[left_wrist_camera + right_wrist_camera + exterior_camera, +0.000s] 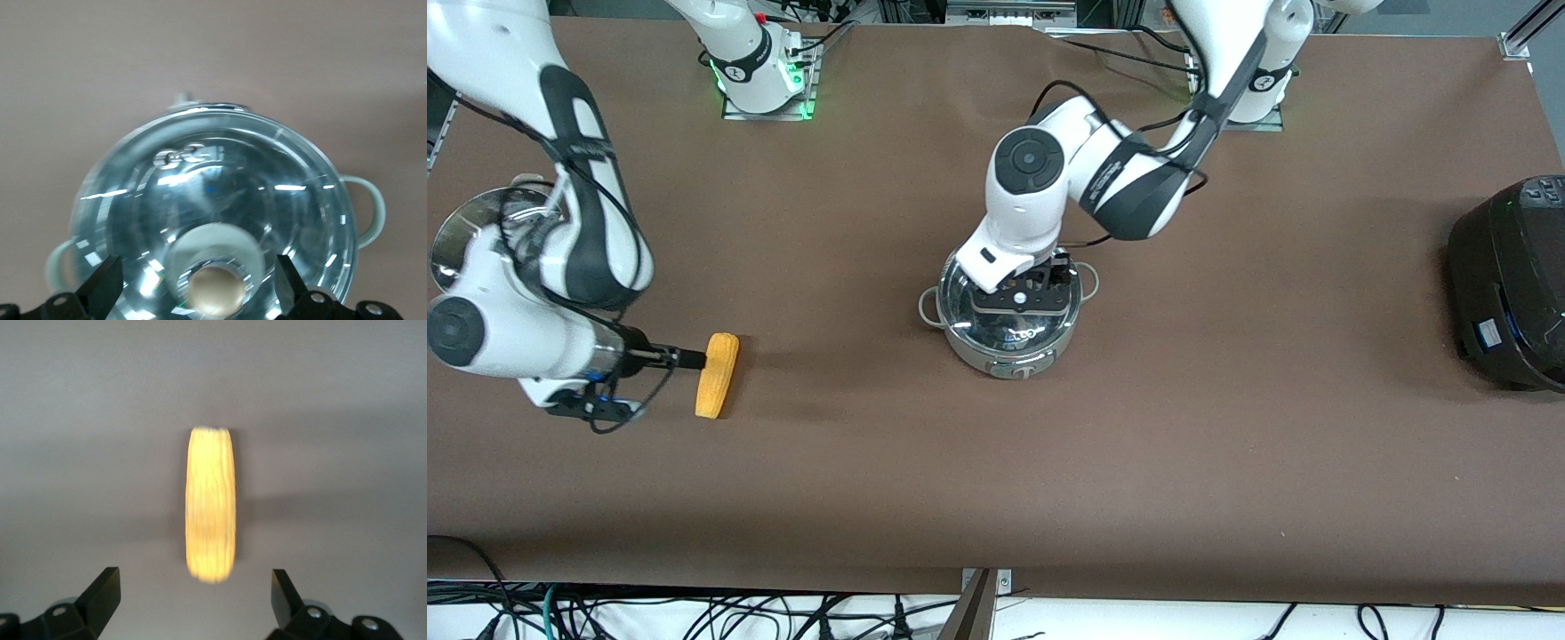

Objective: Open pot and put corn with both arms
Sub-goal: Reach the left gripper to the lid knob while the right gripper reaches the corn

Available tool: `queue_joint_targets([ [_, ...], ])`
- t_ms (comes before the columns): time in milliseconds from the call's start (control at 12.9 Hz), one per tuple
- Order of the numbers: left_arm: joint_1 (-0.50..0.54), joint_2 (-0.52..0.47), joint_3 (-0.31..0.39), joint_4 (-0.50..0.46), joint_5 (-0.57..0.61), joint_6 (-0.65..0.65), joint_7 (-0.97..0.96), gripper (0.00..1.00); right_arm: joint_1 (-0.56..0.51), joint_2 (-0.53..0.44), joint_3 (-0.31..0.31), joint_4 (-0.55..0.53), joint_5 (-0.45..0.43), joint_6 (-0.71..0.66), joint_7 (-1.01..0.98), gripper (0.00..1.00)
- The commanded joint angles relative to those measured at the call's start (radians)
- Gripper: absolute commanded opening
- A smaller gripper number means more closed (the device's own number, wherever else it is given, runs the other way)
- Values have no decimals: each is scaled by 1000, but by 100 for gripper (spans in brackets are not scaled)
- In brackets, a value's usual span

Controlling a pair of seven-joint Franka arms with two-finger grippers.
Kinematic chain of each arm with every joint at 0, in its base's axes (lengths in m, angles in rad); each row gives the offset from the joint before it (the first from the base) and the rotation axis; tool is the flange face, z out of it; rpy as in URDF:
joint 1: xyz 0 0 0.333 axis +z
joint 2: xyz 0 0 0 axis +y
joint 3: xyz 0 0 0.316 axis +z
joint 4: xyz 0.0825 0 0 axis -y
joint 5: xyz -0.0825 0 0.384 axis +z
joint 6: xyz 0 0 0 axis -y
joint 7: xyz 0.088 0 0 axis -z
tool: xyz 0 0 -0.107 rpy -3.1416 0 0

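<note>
The table (1227, 427) is covered in plain brown material, and wide bare stretches of it surround the task's things: the whole strip nearest the front camera is unoccupied, as is the span between the pot and the corn. A big black cooker (1512, 284) sits at the left arm's end of the table, partly cut off by the view's edge, well apart from the pot. A shiny steel basket (467, 227) lies at the right arm's end, largely covered by the right arm.

The left arm (1120, 169) reaches from its base to the middle of the table. The left gripper (1024, 298) hangs directly over the pot (1009, 320), fingers spread apart and holding nothing; in the left wrist view the two fingertips (103, 283) stand on either side of the lid's round knob (215, 288), with clearance on both sides. The glass lid (213, 200) is seated on the pot. The pot stands near the table's centre, one grey loop handle (930, 307) pointing toward each end of the table. Raised lettering shows on the lid, but it cannot be read.

The right arm (534, 267) reaches along its end of the table. The right gripper (694, 359) is well above the corn (718, 374), fingers parted and empty. The right wrist view shows the cob (211, 503) lying ahead of the fingertips (100, 593) and centred between them, not touched. The corn lies flat on the table, well apart from the pot, toward the right arm's end, slightly nearer the front camera than the pot.
</note>
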Motion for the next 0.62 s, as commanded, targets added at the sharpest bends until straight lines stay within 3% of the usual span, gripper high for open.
queue_joint_targets([
  [0,-21,32,4,26,-17,18,10,100,8,9,0,-107,11,186,-3,100],
  [388,-28,12,4,10,-12,-22,13,99,8,38,1,-252,10,419,-6,100],
  [466,-28,6,3,9,-12,-55,14,96,8,42,1,-261,10,439,-12,88],
  [543,-28,-2,4,9,-8,-91,16,94,8,42,1,-263,10,437,-14,51],
])
